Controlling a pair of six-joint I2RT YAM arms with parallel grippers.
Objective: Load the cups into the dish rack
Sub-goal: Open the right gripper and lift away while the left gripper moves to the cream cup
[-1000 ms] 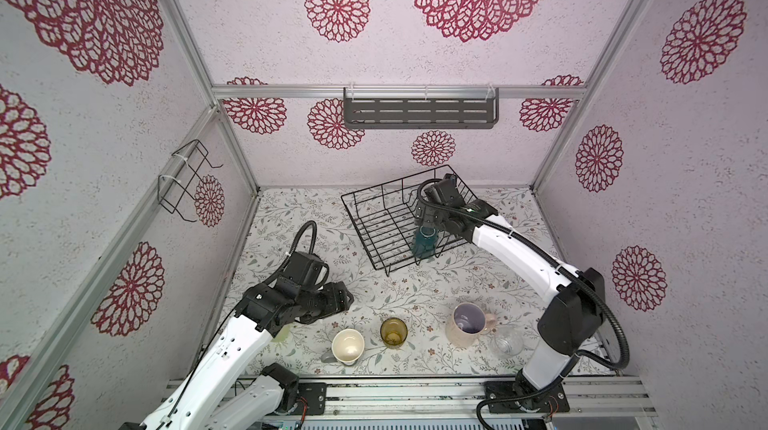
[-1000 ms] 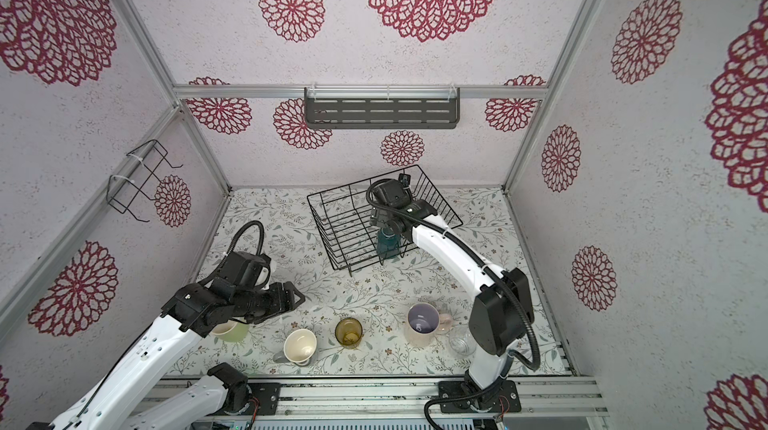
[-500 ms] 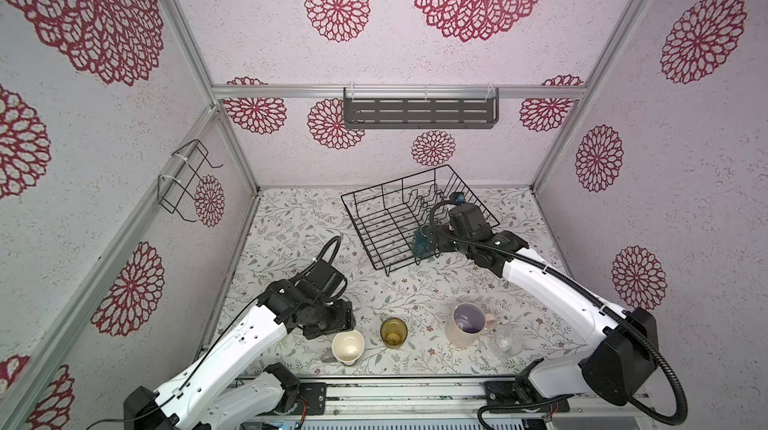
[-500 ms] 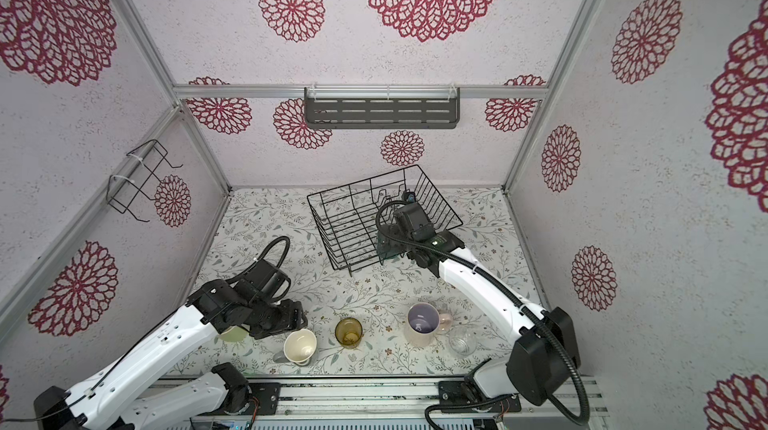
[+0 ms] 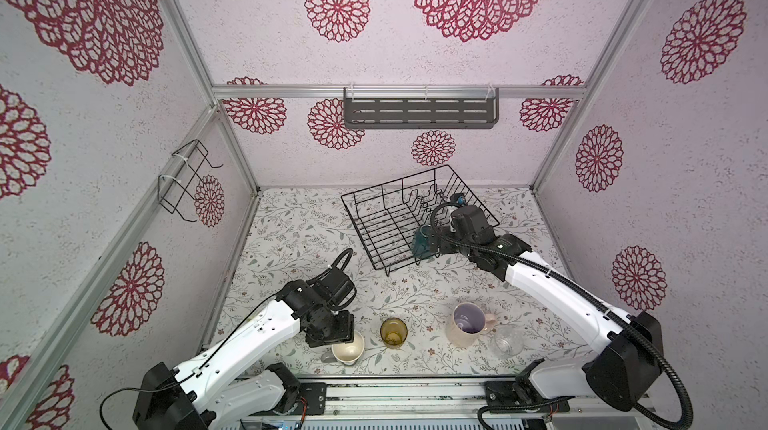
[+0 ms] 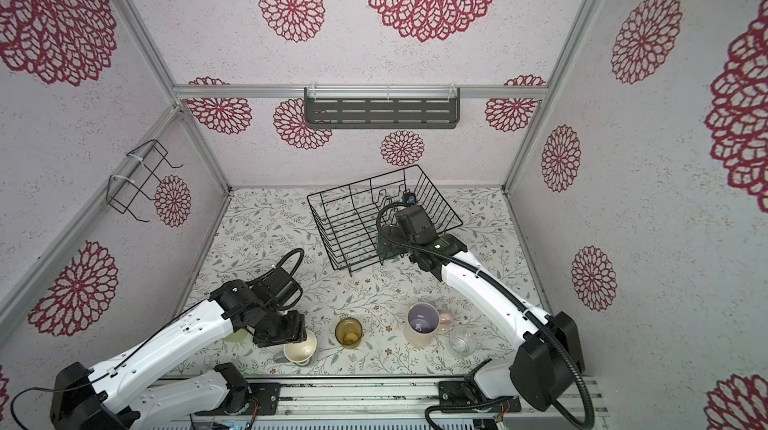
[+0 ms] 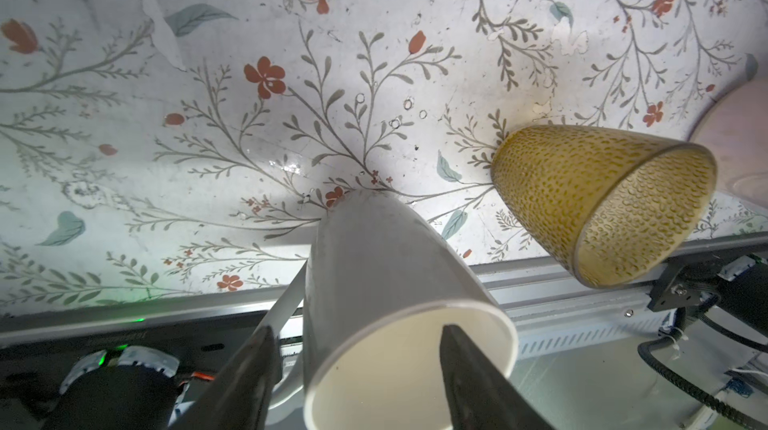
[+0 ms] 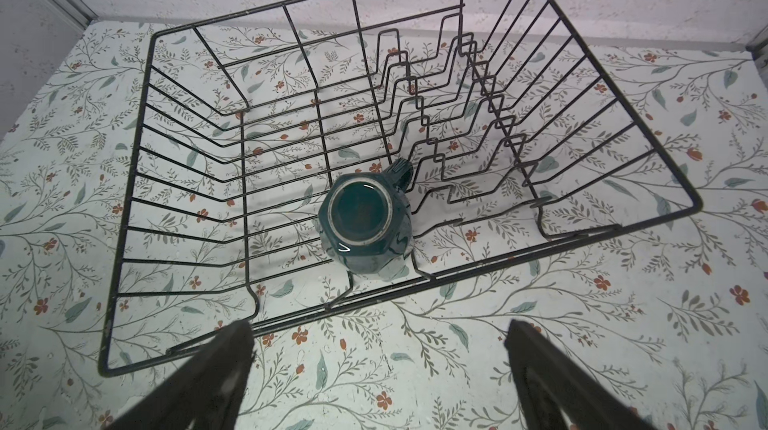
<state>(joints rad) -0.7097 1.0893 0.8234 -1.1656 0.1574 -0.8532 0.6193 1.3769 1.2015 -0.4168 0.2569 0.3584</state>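
Both top views are looking down from high at the front, taking in the whole surface [image 5: 291, 220] alike. The left wrist view is sitting close over the grey mug [image 7: 395, 261]; the right wrist view is looking down into the rack [image 8: 134, 158] from nearby.

I've got a grey slotted shelf [image 5: 419, 112] hanging off the aluminium crossbar [image 5: 282, 92] on the back wall. A black wire holder [image 5: 187, 180] is tied with white ties to the slanted post on the left wall. The walls are pale paper with red rosettes [image 5: 337, 4]. The tabletop [image 5: 299, 232] has a floral leaf print and looks scuffed in the left wrist view. An aluminium rail [image 5: 415, 386] runs along its near edge.
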